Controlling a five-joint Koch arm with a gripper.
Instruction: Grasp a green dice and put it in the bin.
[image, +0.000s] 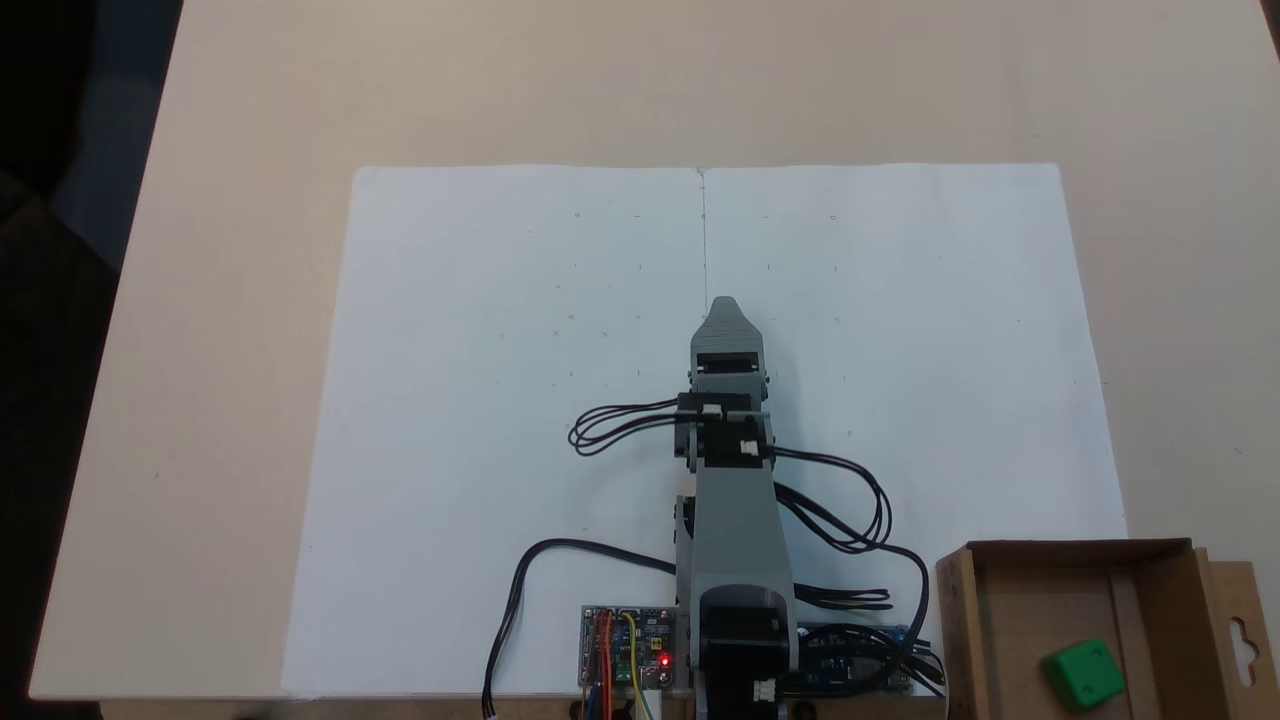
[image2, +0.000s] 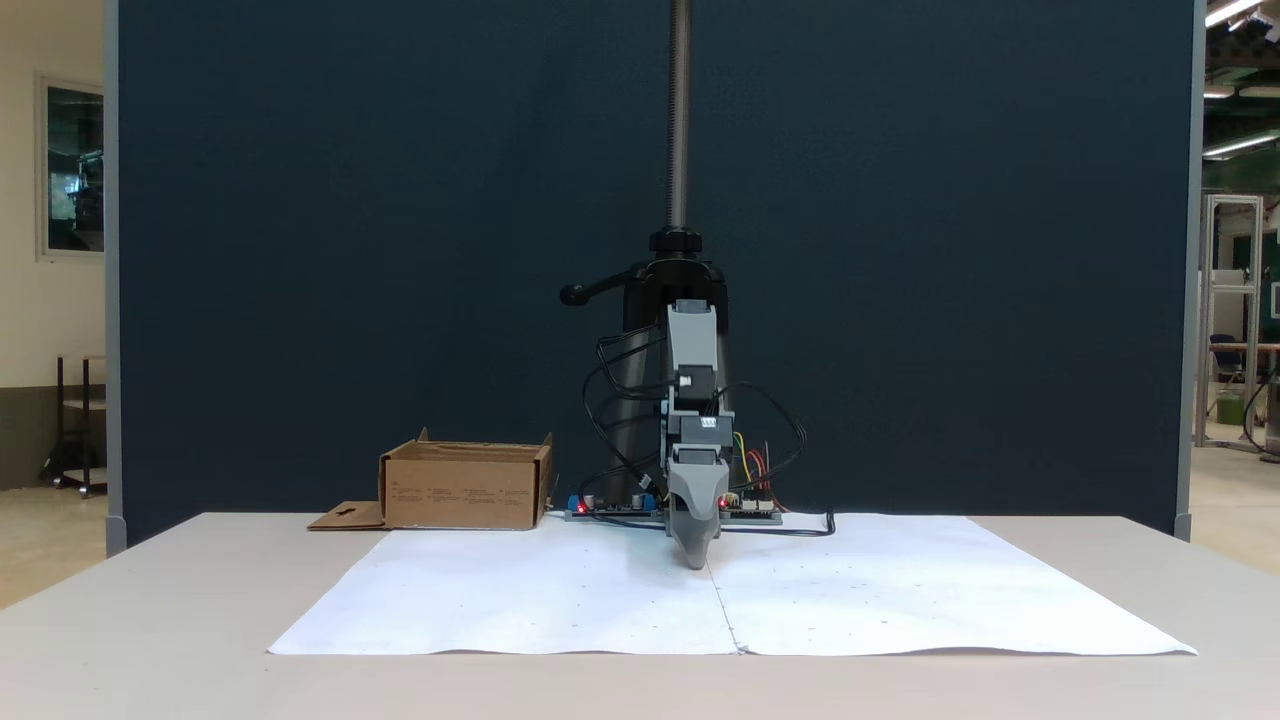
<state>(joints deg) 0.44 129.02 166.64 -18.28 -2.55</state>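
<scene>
Already inside the bin (image: 1150, 575), green dice (image: 1083, 675) beside its wall.

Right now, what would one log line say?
dice: in box | gripper: over paper, holding nothing, open or shut unclear

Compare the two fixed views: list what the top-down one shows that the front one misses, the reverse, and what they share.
In the top-down fixed view, the green dice lies inside the bin. In the front fixed view, the bin's wall hides its inside, and a dark panel and clamp pole stand behind the arm. Both fixed views show the white paper and the claw lowered over its centre seam.
</scene>
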